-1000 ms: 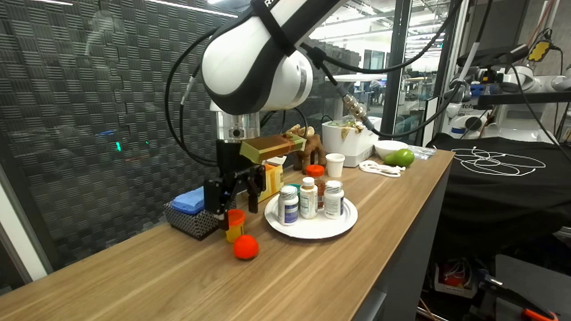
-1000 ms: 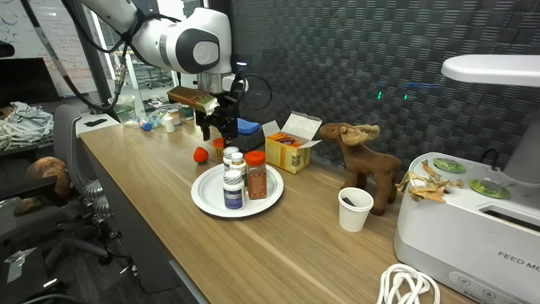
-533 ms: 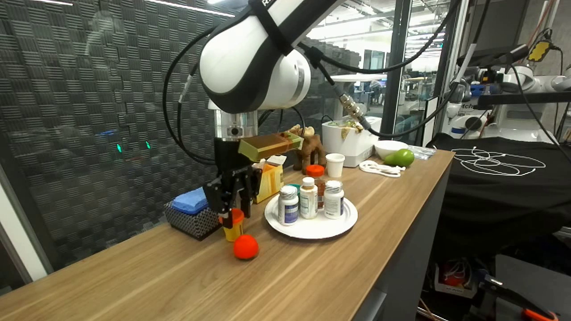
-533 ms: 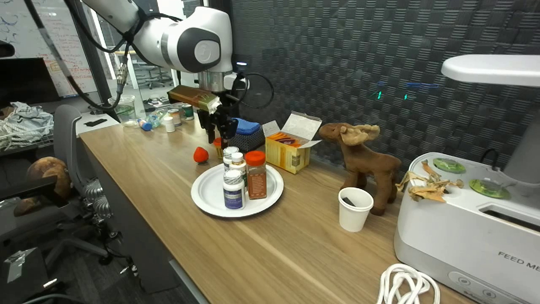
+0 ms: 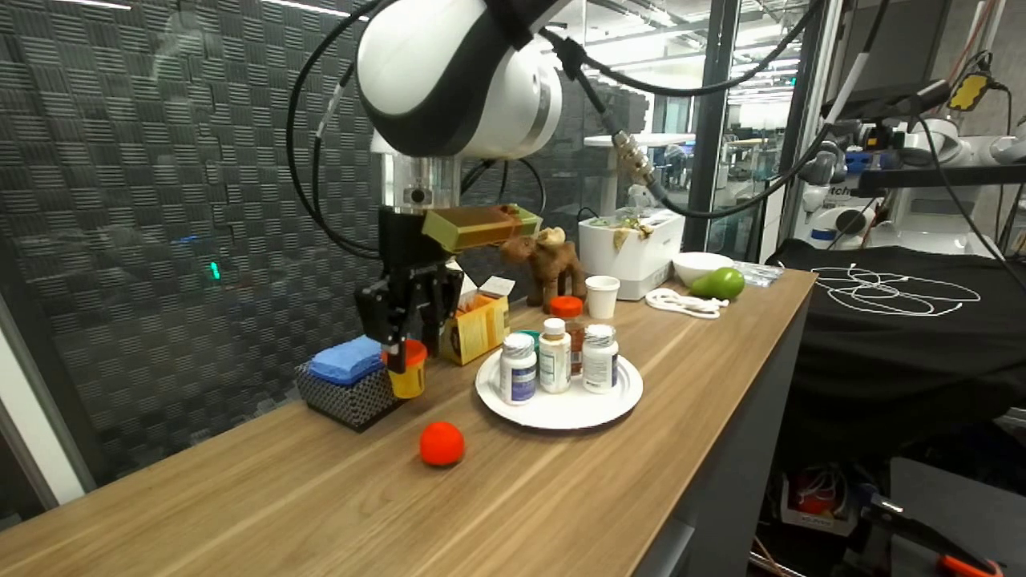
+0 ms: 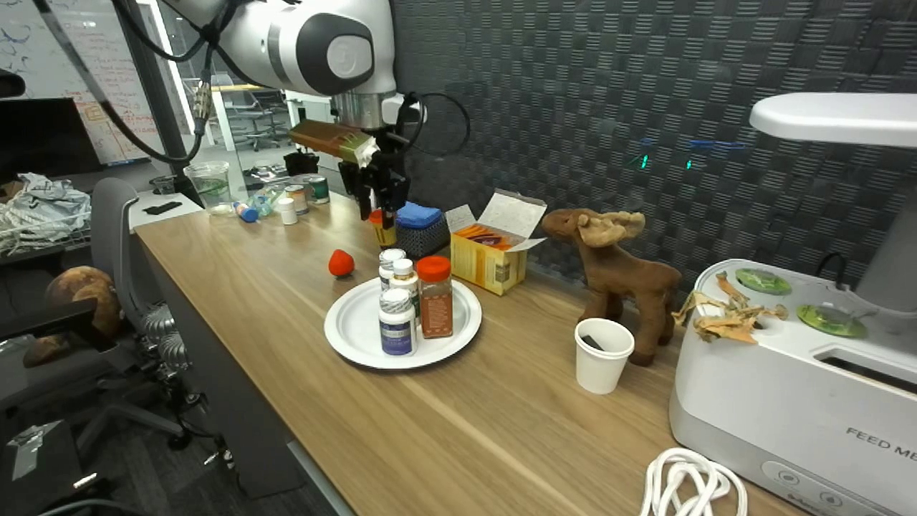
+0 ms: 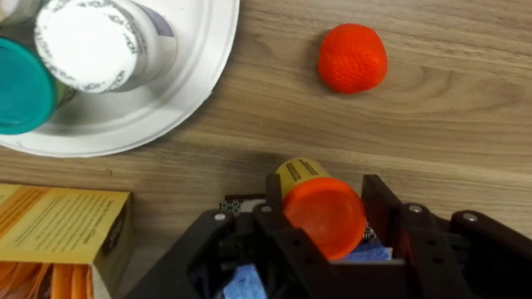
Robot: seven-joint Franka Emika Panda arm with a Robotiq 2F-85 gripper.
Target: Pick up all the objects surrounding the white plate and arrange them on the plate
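Note:
My gripper [image 7: 322, 185] is shut on the small orange cup [image 7: 326, 216], with its yellow body and orange top. In an exterior view the cup [image 5: 409, 381] hangs above the table beside the woven box, slightly tilted. A red-orange ball [image 5: 442, 444] rests on the wood in front of the plate. On the white plate [image 6: 351, 333] stand white-capped bottles [image 5: 518, 377], a red-topped jar [image 6: 435, 301] and a teal-lidded container [image 7: 23, 89], close together. The wrist view shows the plate to the upper left of the cup and the ball to the upper right.
Just behind the cup is a dark woven box [image 5: 341, 401] with blue cloth [image 5: 345, 361] on it. An open yellow carton [image 6: 487, 265] stands by the wall. Farther along are a toy moose [image 6: 623, 279], a paper cup [image 6: 602, 358], a white planter [image 6: 788, 408] and white cable [image 6: 691, 473].
My gripper came down around the orange cup and closed on it. Now the cup is off the table, raised and carried slightly back toward the wall. Ball, plate and bottles have stayed put.

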